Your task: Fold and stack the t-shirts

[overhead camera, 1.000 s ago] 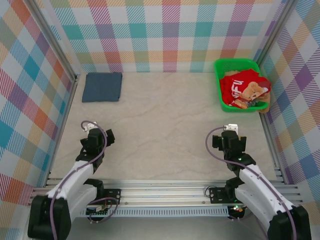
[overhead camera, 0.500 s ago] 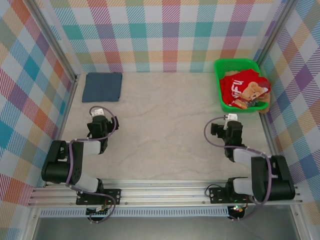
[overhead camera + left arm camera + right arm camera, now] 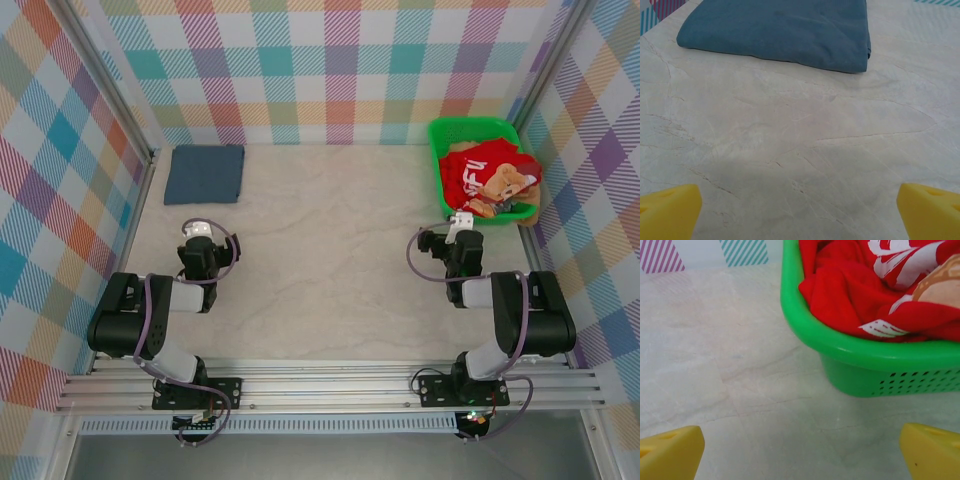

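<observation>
A folded slate-blue t-shirt [image 3: 205,173] lies flat at the far left of the table; in the left wrist view the same t-shirt [image 3: 780,30] sits ahead of my yellow fingertips [image 3: 670,210]. My left gripper [image 3: 199,230] [image 3: 800,212] is open and empty, a short way in front of it. A crumpled red t-shirt with white lettering [image 3: 478,168] [image 3: 850,295] fills the green basket [image 3: 436,170] [image 3: 805,330], with orange-tan print cloth [image 3: 512,185] [image 3: 940,287] beside it. My right gripper [image 3: 462,222] [image 3: 802,452] is open and empty, just short of the basket's near corner.
Plaid walls enclose the table on three sides, with metal posts in the corners. The basket stands against the right wall at the back. Bare marbled tabletop [image 3: 320,250] stretches between the two arms. The rail with the arm bases [image 3: 330,385] runs along the near edge.
Both arms have reached forward from near the rail. The left gripper moved toward the blue t-shirt, the right gripper toward the basket. Both stayed open.
</observation>
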